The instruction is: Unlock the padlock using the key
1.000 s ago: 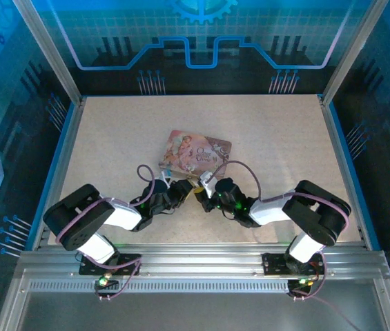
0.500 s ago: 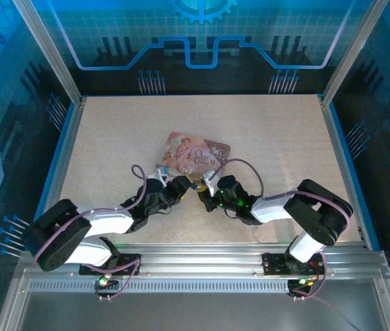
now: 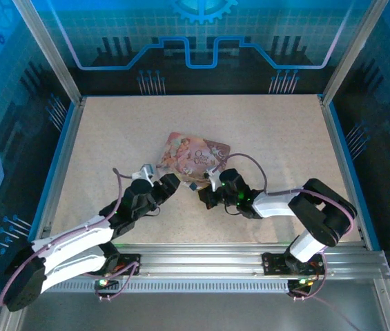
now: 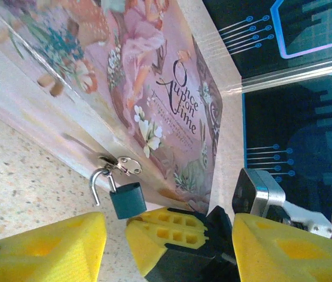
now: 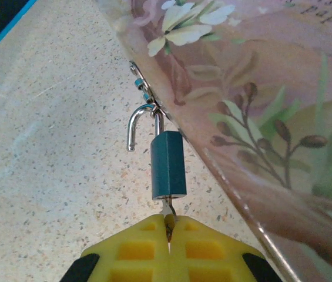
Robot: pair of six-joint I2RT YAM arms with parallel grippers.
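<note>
The padlock point(image 5: 167, 164), small with a dark teal body, hangs from the hasp point(image 4: 128, 165) on the front wall of a pink picture tin. Its silvery shackle point(image 5: 135, 126) stands sprung, the free end out of the body. The key point(image 5: 167, 209) sticks into the lock's underside, and my right gripper point(image 5: 168, 228) is shut on its head. In the left wrist view the padlock point(image 4: 127, 200) hangs just beyond my left gripper point(image 4: 168, 232), which is open and touches nothing; the right gripper's yellow fingers point(image 4: 166, 226) show between its own. From above, left gripper point(image 3: 170, 182) and right gripper point(image 3: 202, 189) flank the padlock point(image 3: 190, 185).
The pink tin point(image 3: 195, 152) lies mid-table with its lid point(image 4: 154, 82) facing up, its front wall close to both grippers. Speckled tabletop point(image 3: 112, 138) spreads around it. Aluminium frame posts point(image 3: 46, 48) and the blue table edge point(image 3: 343, 158) bound the space.
My left gripper has opened, let go of the padlock and drawn back a little, its arm now stretched low. The right gripper stays shut on the key at the lock.
</note>
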